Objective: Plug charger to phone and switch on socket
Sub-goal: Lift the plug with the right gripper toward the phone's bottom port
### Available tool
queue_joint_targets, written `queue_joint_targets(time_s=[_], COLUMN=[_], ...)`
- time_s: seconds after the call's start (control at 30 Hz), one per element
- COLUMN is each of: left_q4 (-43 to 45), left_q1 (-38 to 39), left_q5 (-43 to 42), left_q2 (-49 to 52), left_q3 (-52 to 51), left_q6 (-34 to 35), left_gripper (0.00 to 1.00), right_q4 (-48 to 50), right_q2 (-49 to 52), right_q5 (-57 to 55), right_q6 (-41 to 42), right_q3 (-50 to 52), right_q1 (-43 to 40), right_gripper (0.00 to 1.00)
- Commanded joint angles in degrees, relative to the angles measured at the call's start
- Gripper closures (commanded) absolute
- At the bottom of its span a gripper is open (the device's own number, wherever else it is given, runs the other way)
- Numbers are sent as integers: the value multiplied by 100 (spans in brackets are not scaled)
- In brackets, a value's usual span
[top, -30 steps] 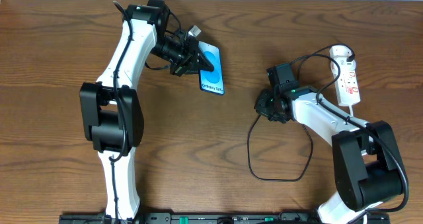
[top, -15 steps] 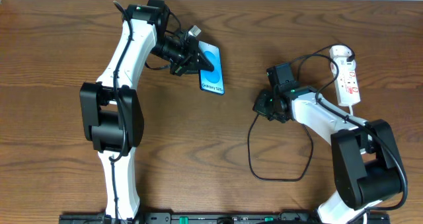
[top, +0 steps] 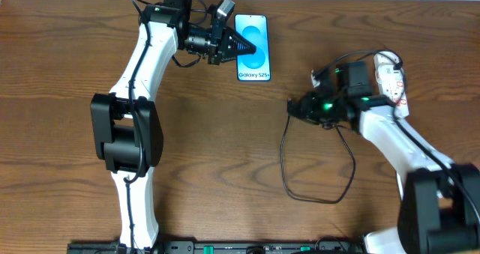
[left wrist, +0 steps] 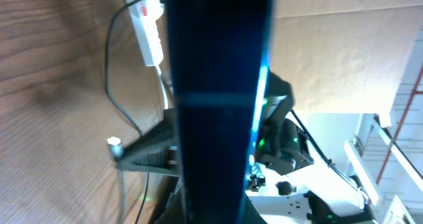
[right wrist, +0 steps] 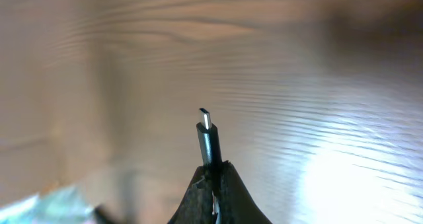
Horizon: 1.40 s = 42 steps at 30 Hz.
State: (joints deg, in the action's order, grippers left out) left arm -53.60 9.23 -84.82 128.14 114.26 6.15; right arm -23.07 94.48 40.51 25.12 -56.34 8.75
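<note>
Plainly, the left hand (top: 241,46) is closed on the phone (top: 259,63), its dark wedge-shaped fingers (top: 235,43) reaching in from the side across the glossy screen. The phone is a slim slab with rounded corners, light blue with soft curved shapes and "Galaxy S25+" printed near its lower end, at the far edge of the tabletop (top: 67,52), brown wood with long streaky grain. From the left wrist camera the phone shows edge-on as a broad dark band down the middle, with a thin blue glow along one side.

The right hand (right wrist: 213,181) is pinched shut on the charger (top: 284,164), gripping the small black plug (right wrist: 209,141) so that its short, flat, silvery metal tip stands clear of the fingertips (right wrist: 197,199). The wood behind it is blurred. Overhead, the charger's thin matte black cable falls from that hand into a loose open loop on the tabletop and runs back toward the right arm (top: 390,134). The plug is well apart from the phone, off to its right and nearer the robot.

The socket (top: 395,82) lies just beyond the right arm: a narrow white plastic strip with red markings and a round white head at its far end, partly covered by the arm.
</note>
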Motion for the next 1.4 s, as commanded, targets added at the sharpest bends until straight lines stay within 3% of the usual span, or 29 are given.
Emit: queue_joint_targets(time_s=[0.0, 0.2, 0.27, 0.37, 0.53, 0.8, 1.07, 1.37], left_q4=[68, 616, 774, 767, 813, 1032, 1342, 1344], left_q1=[-13, -13, -9, 13, 127, 407, 304, 299], left_q5=[-522, -514, -92, 767, 1163, 1222, 1233, 546], left_q2=[-258, -579, -874, -1139, -1351, -1338, -1338, -1338], left_q3=[118, 118, 118, 118, 118, 116, 116, 116], left_q6=[13, 9, 114, 487, 511, 721, 1209, 1241], left_gripper=[92, 93, 93, 93, 93, 93, 93, 93], right_q4=[15, 361, 597, 723, 1080, 2037, 2293, 2457], right_q2=[-358, -507, -511, -514, -538, -756, -1023, -1058], right_q5=[1674, 3200, 3689, 3700, 3700, 3475, 3130, 2793], right_q6=[-957, -1340, -1311, -1023, -616, 295, 533, 831], right_q3=[-131, -131, -131, -131, -131, -131, -131, -131], right_q1=[-127, -120, -120, -116, -101, 280, 354, 356], right_gripper=[99, 99, 99, 99, 99, 99, 99, 99])
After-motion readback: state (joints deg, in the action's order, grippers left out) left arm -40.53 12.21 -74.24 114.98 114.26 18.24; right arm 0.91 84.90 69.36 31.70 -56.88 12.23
